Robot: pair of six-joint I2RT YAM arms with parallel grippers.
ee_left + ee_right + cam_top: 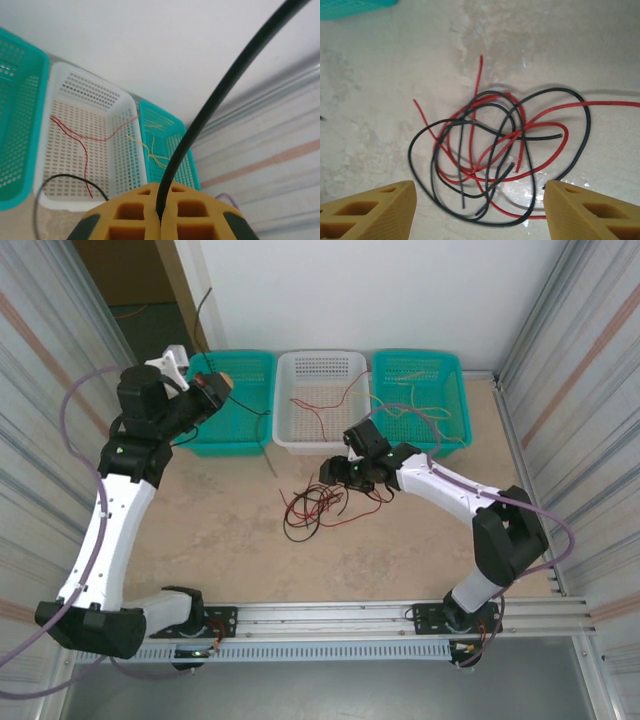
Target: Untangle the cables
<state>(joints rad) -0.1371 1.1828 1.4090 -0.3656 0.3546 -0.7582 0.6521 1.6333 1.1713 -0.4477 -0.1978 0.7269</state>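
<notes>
Yellow-fingered left gripper (pixel 160 220) clenching a thin black cable (pixel 215 100) rising up-right, I'm holding that arm raised, right gripper (pixel 479 190) hovering spread over the tangled red-and-black wires (pixel 490 150).

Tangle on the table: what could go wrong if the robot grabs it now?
1. The tangle has red and black strands looped through each other, so the open right gripper above it might pinch several at once and lift the whole knot.
2. The left gripper is shut on one black cable. A black strand curls by the white basket and might catch on its edge.
</notes>
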